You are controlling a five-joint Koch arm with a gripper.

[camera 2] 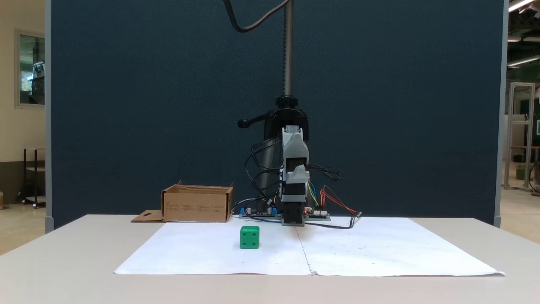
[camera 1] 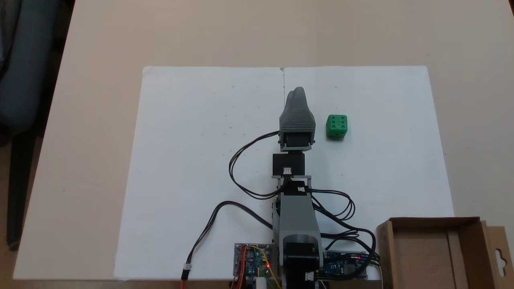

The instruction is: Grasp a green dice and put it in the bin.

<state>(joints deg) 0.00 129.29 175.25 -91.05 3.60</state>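
- My gripper [camera 1: 296, 90] points straight out over the white paper sheet [camera 1: 192, 168], and my two fingers sit partly open with nothing between them.
- In a fixed view from the front, my gripper [camera 2: 298, 169] hangs up in the air, well above the paper.
- The green dice [camera 1: 337, 127] sits on the paper near my fingers, off to the right side in a fixed view from above. I am not touching it.
- From the front, the green dice [camera 2: 249, 237] rests flat, with four dots facing that camera.
- The cardboard bin [camera 1: 431, 253] is far behind my fingers, back by my base, and it looks empty. From the front, the bin [camera 2: 197, 204] stands open at the top.
- I think nothing is done yet. I must turn, open wider and go down.
- If I open wider too late, my tips could bump the dice and push it away.
- The dice has round edges, so a crooked pinch could make it pop out.
- The bin walls are low but close to my wires [camera 1: 341, 224], so a low swing could hit them.
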